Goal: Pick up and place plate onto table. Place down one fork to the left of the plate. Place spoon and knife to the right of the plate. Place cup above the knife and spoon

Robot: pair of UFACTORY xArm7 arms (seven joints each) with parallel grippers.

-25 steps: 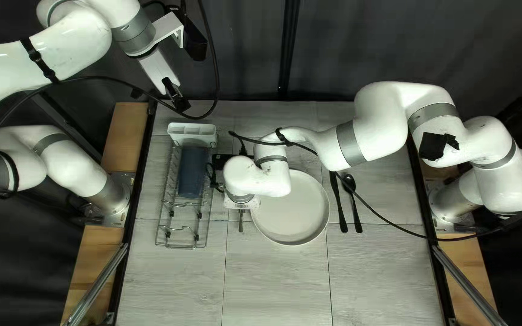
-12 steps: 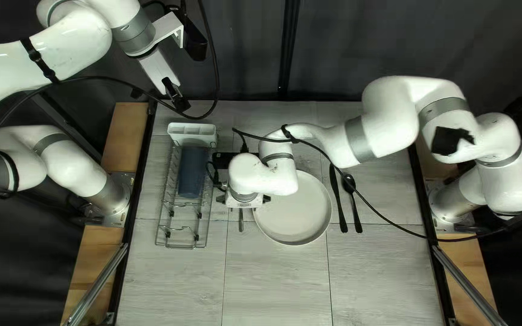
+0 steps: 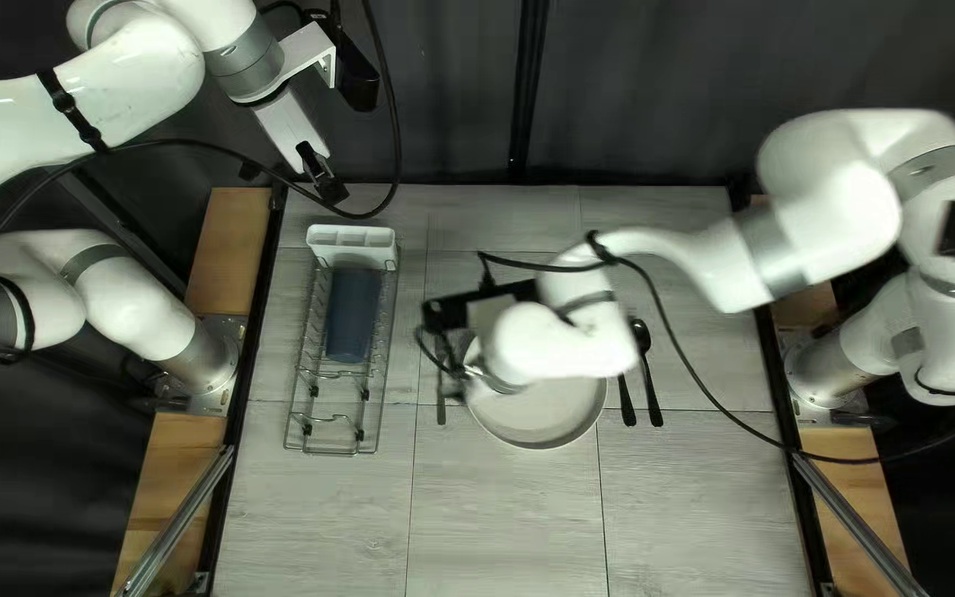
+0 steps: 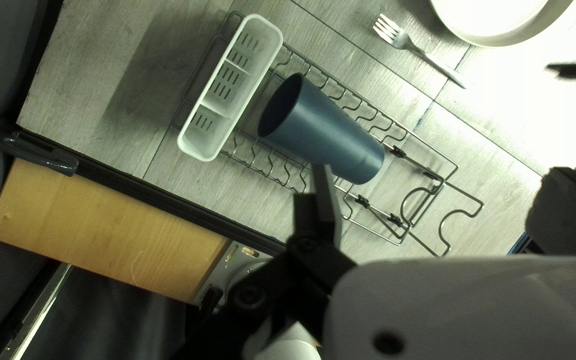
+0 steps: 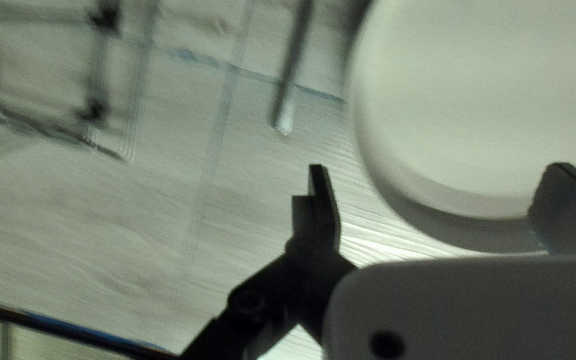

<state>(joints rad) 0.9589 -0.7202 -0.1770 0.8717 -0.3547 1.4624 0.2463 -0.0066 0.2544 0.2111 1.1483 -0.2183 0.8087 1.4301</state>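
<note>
My left gripper (image 3: 323, 177) is raised beyond the rack's far end; in its wrist view the left gripper (image 4: 435, 193) stands open, one fingertip overlapping the blue cup (image 4: 321, 130), which lies in the wire rack (image 4: 458, 175). My right gripper (image 3: 453, 374) is over the plate's left edge; seen from its wrist, the right gripper (image 5: 438, 190) is open and empty. The pale plate (image 3: 538, 418) lies on the table, partly under the right arm. A fork (image 3: 441, 405) rests left of it, its upper part hidden. Right of it lie the black knife (image 3: 623, 393) and spoon (image 3: 650, 387).
A white cutlery holder (image 3: 352, 242) sits at the rack's far end. The right arm's black cable loops over the spoon and the table's right side. Wooden side ledges (image 3: 232, 249) flank the table.
My right arm has swung right and turned, its wrist now over the plate's far-left part. The knife's upper part is now covered by that arm. The left arm has not moved.
</note>
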